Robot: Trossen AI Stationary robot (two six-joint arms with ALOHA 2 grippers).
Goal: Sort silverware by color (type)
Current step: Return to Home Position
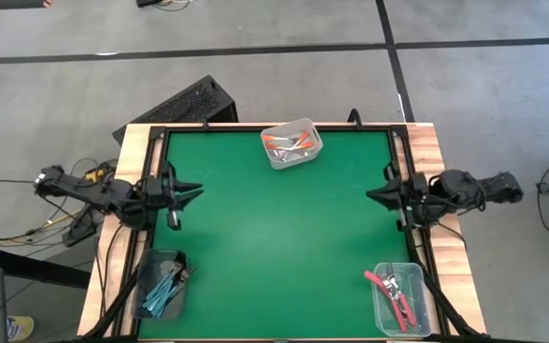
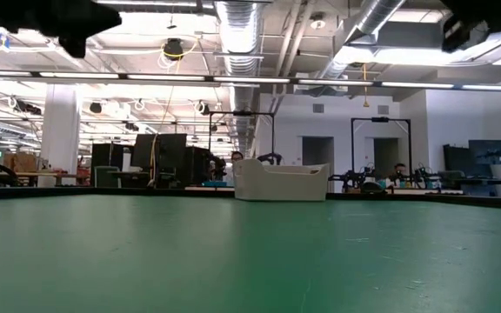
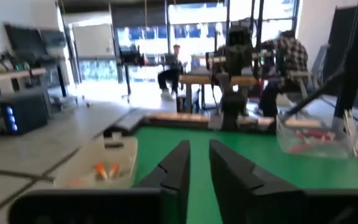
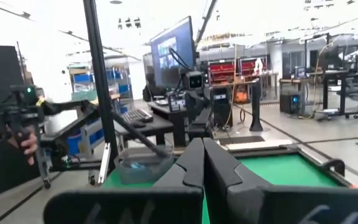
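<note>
Orange forks (image 1: 290, 143) lie in the far-centre bin (image 1: 316, 143), blue forks (image 1: 165, 284) in the near-left bin (image 1: 139, 297), pink forks (image 1: 395, 293) in the near-right bin (image 1: 424, 305), w/ one pink handle poking over the rim. None seen loose on the table (image 1: 274, 238). Sorting looks done; step in hand = parking the arms. Left gripper (image 1: 196, 191) is at the left edge, fingers slightly apart, empty. Right gripper (image 1: 372, 193) is at the right edge, fingers together, empty. Next prob. just settling at rest, no grasp needed.
</note>
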